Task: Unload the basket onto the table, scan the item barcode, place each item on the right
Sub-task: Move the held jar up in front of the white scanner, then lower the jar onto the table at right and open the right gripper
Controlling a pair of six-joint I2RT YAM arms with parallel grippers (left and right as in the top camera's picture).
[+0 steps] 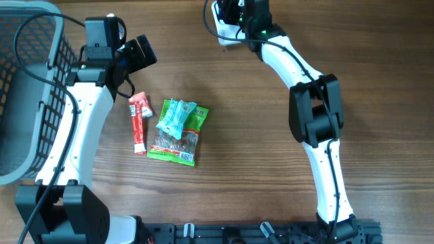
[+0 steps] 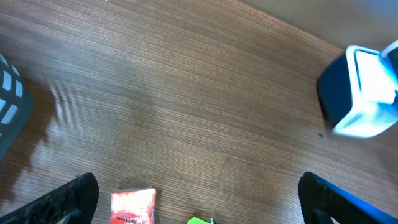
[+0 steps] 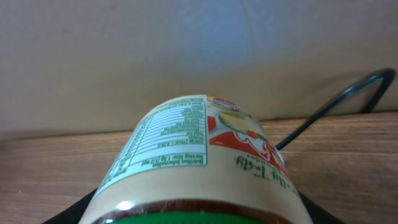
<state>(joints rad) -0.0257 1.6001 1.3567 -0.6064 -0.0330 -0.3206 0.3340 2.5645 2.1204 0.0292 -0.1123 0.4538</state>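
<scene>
Jar (image 3: 193, 155): lying on its side in my right fingers (image 3: 68, 214), which are part-way apart and clamped on its body just behind the green lid. It is held right beside the scanner (image 1: 222, 28), above the surface (image 1: 258, 135). My guess is a rigid, round, fairly heavy jar with brown contents. I cannot tell glass from plastic, so I treat it as breakable. The paper label gives some friction, but the curved wall could roll or slip in a loose grip. The best hold is across the widest part of the body, off the lid and off the label face to be read. The nutrition panel faces up and no barcode shows, so I judge a rotation is needed.

Around, placed from the scanner:
- Basket (image 1: 20, 102): far across from the scanner, at the surface's edge on my left, well apart.
- Green snack bag (image 1: 178, 144): nearer me than the scanner, lying flat, not in the way.
- Teal packet (image 1: 176, 114): on top of that bag, on the side toward the scanner.
- Red stick packet (image 1: 139, 125): just beyond the bag, away from the scanner.
- Cable (image 3: 336, 102): a dark loop close beside the jar, near the scanner. It is the only snag risk I can see.

Left fingers (image 2: 68, 200): spread wide, empty, hovering between basket and scanner.
</scene>
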